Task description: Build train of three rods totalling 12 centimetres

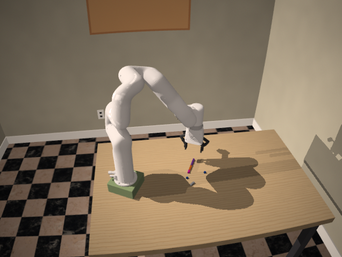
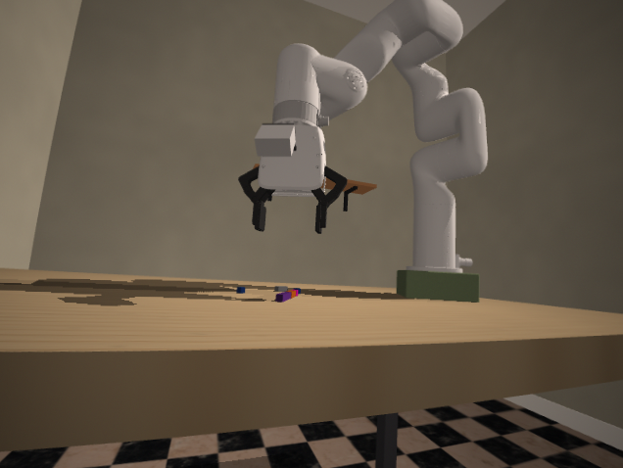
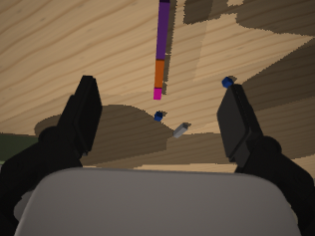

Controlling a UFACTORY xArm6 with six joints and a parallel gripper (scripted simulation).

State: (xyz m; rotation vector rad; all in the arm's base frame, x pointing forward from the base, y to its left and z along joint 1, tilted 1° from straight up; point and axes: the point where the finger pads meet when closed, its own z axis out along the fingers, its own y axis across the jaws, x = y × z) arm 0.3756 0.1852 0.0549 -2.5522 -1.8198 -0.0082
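Note:
A purple rod (image 1: 192, 161) (image 2: 282, 297) (image 3: 162, 29), an orange rod (image 1: 190, 167) (image 2: 292, 293) (image 3: 158, 74) and a magenta rod (image 1: 189, 171) (image 3: 157, 94) lie flat, end to end in one straight line on the table (image 1: 248, 199). My gripper (image 1: 193, 148) (image 2: 289, 217) (image 3: 160, 95) is open and empty, high above the table, over the purple end of the line. Two small blue rods (image 1: 187, 178) (image 1: 204, 172) (image 3: 158, 116) (image 3: 228, 82) (image 2: 241, 289) and a grey rod (image 1: 192, 183) (image 2: 280, 288) (image 3: 180, 129) lie apart from the line.
The arm's green base (image 1: 125, 187) (image 2: 437, 285) stands on the table at the left. The arm casts a wide shadow over the table's middle. The table's edges lie well away from the rods.

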